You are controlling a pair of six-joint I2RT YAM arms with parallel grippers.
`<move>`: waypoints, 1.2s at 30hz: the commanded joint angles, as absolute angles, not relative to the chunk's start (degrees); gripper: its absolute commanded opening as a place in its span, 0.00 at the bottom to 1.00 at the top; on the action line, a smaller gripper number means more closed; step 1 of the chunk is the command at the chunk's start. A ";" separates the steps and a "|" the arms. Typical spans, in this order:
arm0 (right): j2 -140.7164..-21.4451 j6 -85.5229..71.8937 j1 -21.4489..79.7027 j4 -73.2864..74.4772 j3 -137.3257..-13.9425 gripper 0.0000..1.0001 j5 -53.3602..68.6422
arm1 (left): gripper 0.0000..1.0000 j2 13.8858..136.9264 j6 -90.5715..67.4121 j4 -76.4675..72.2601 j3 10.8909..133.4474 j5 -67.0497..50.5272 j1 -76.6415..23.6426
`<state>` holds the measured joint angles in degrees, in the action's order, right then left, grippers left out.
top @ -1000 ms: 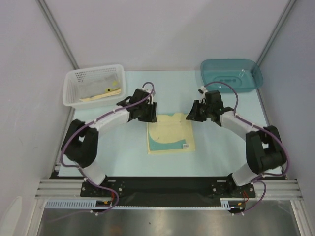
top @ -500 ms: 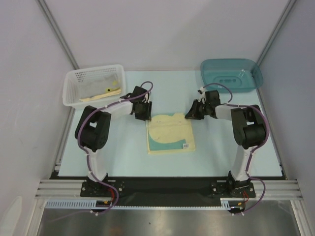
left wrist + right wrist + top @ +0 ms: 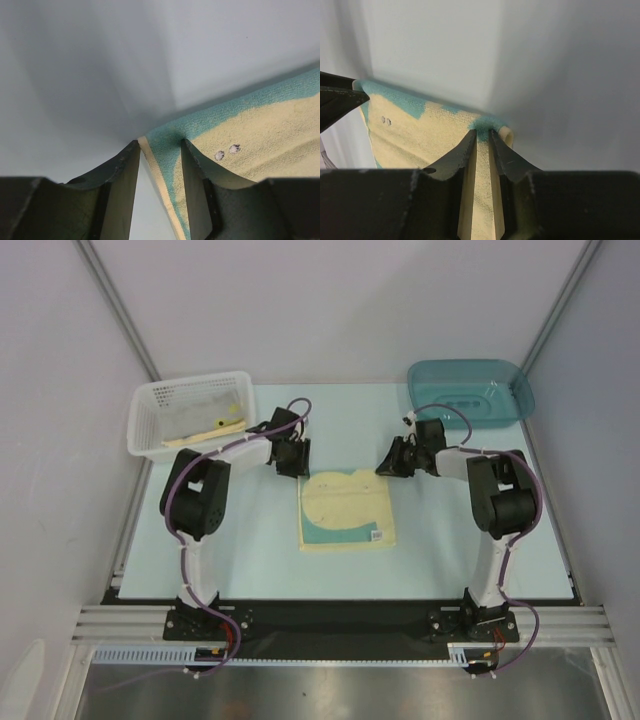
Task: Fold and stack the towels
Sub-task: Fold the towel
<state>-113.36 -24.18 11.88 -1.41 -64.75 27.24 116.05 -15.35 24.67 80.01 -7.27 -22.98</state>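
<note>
A yellow towel [image 3: 347,512] with a teal patch lies flat in the middle of the table [image 3: 450,540]. At its far-left corner the left gripper [image 3: 160,145] stands released, one finger on the cloth and one on the table, straddling the edge. At the far-right corner the right gripper [image 3: 481,134] is clenched on a pinch of the towel. Other towels [image 3: 200,420] lie in the white mesh basket [image 3: 140,420] at the table's far-left corner; a teal bin [image 3: 470,390] sits at its far-right corner.

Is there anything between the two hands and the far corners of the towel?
Nothing visible. The left hand stands open around the far left corner of the towel; the right hand pinches its far right corner.
</note>
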 commanded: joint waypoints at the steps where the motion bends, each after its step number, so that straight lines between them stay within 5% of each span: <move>1: -116.27 -23.56 11.60 -0.45 -67.05 0.21 22.07 | 0.45 118.30 -13.89 25.92 81.91 -7.56 -22.15; 10: -104.69 -23.73 12.04 8.33 -67.41 0.35 19.77 | 0.57 107.59 -13.71 36.11 85.09 -0.19 -22.24; 16: -94.93 -23.47 13.53 16.68 -64.43 0.43 17.14 | 0.59 94.96 -17.40 33.41 70.95 -3.07 -23.20; 23: -85.70 -22.94 14.06 18.20 -52.57 0.46 15.64 | 0.54 84.03 -24.34 20.58 50.39 -14.41 -29.07; 36: -75.41 -25.58 19.60 14.86 -37.71 0.46 13.54 | 0.47 85.69 -29.97 16.00 42.89 -13.09 -33.84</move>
<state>-77.73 -24.45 19.35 16.86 -39.72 15.40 85.34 -27.77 19.20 44.23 -12.69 -33.43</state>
